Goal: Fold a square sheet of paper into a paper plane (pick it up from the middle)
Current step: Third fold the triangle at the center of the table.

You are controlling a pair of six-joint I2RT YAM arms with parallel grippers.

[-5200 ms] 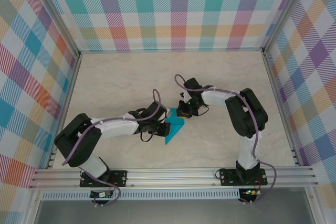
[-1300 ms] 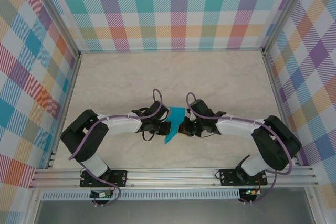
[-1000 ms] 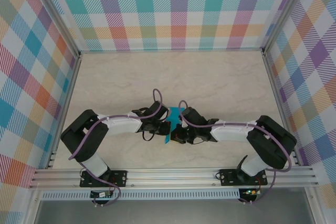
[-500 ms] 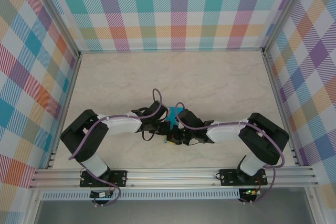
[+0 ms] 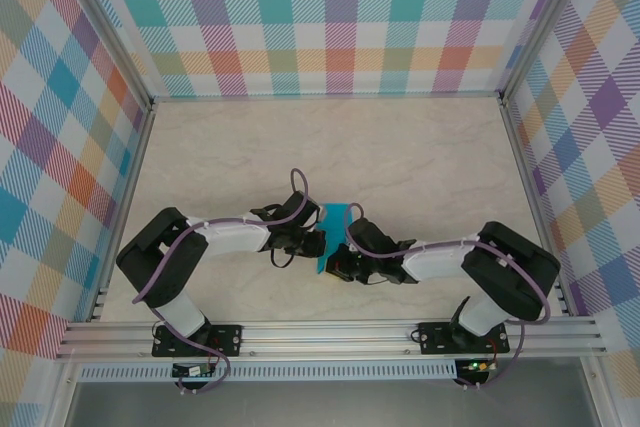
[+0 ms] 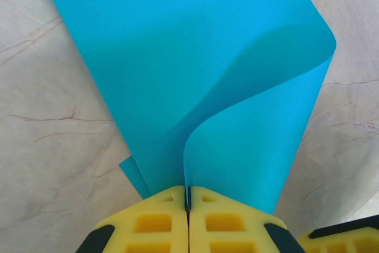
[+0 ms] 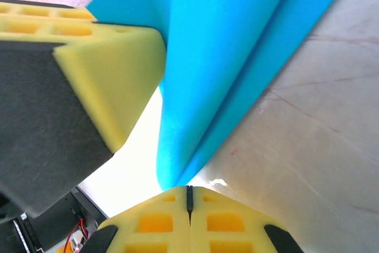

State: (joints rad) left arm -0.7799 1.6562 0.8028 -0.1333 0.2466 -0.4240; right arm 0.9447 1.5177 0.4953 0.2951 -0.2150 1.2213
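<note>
pinches the loosely curled square sheet of paper [image 6: 195, 75] low over the surface [image 6: 47, 117] between the arms, with left hand [image 6: 188, 205] pressed together on its edge and right hand shut and empty beside it, and risks tearing or skewing the crease through any uneven pull.

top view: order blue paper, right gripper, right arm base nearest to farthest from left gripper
1. blue paper: pinched in the left gripper
2. right gripper: close on its right
3. right arm base: near-right edge
</note>
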